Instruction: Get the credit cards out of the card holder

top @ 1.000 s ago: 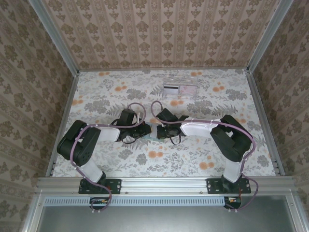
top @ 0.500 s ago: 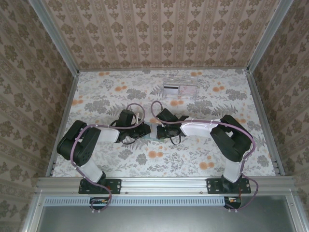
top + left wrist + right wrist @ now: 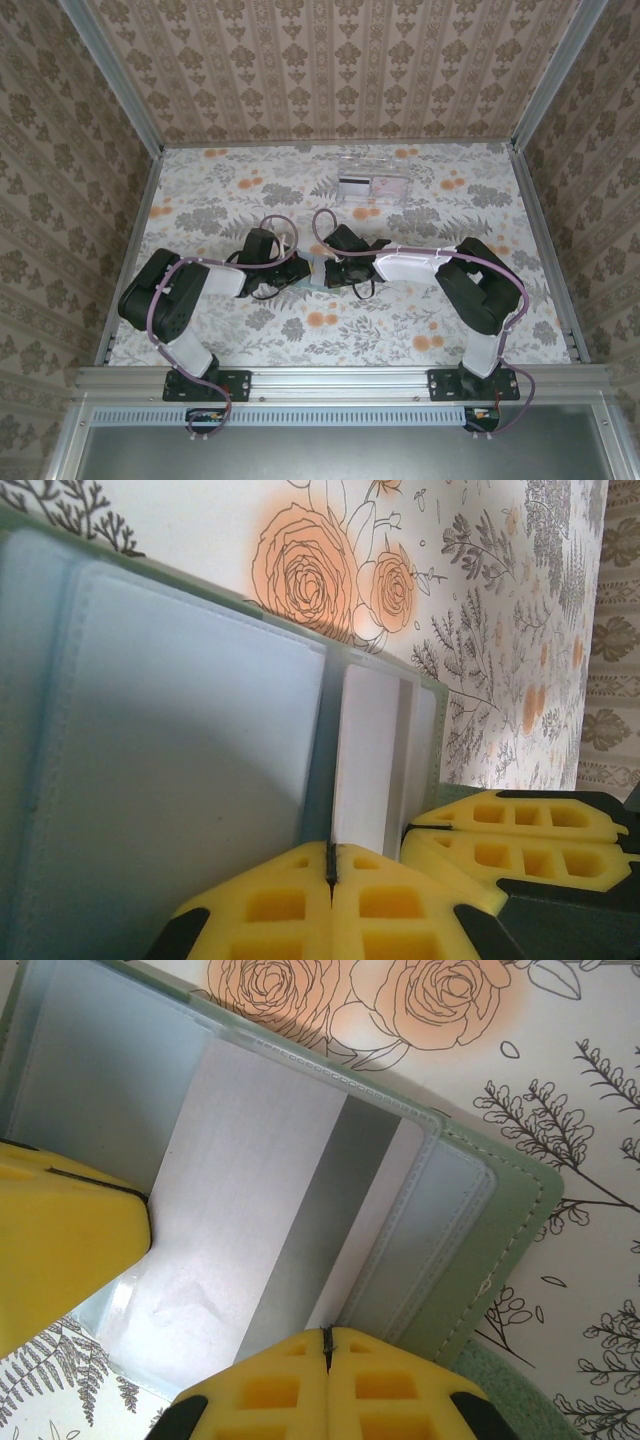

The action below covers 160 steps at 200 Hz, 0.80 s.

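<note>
Card holder open and flat on the flowered desk, at the middle, right between the two wrists. Soft grey-green cover with a stitched border, clear slot pockets on the inside.

From the left wrist: large clear pocket of the card holder across most of the view. At its end slot, a pale card standing part-way out, seen at a steep slant. Left fingers pressed fully together at the near edge of the card holder, seam in line with that card's long edge. Card's near end running down behind the yellow tips. By the look of it a pinch on the pale card, though the contact itself is hidden. Just beside, the right fingers, over the same end of the card holder.

From the right wrist: same pale card, white with a broad grey stripe, lying in the slot pocket and reaching toward the stitched edge of the card holder. Right fingers closed tight, nothing visibly between them, tips touching the card holder's near edge where the stripe meets the white. Yellow tip of the left fingers at the opposite side of the card holder, right at the card's other edge.

Beyond the card holder, well apart toward the back wall: clear tray, with a white dark-striped card and a pinkish card inside.
</note>
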Available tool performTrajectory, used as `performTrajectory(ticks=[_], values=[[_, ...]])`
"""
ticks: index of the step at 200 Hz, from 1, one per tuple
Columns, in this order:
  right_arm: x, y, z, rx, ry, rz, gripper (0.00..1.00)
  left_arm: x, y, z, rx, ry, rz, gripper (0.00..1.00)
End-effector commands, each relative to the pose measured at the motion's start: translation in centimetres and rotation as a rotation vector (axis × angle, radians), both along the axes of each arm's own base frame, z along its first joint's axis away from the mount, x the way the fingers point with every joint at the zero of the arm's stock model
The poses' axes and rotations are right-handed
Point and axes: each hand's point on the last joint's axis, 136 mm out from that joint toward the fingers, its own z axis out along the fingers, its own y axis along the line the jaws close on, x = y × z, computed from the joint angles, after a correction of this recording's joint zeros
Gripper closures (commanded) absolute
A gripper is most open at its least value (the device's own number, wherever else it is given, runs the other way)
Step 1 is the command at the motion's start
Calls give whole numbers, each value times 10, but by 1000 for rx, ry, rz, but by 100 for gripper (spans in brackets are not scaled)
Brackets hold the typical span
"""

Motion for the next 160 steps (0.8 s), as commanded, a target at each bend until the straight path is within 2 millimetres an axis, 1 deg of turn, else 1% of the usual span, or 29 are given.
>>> performTrajectory(ticks=[1,65,121,123,128,160], values=[[-11,-13,-21,-57,56,-16,100,-2,3,-5,-7,15,-3,100],[-15,-20,-27,-69,73,-24,100,0,15,-6,17,14,18,100],[-14,-19,-23,-63,66,-23,100,-2,19,-4,41,-3,7,100],[-15,-19,-24,-64,67,-23,100,3,25,-4,41,-4,27,100],[-14,-19,-23,-64,66,-23,100,5,28,-4,44,-5,34,100],[-14,-19,-21,-60,62,-23,100,5,32,-6,49,-2,39,100]])
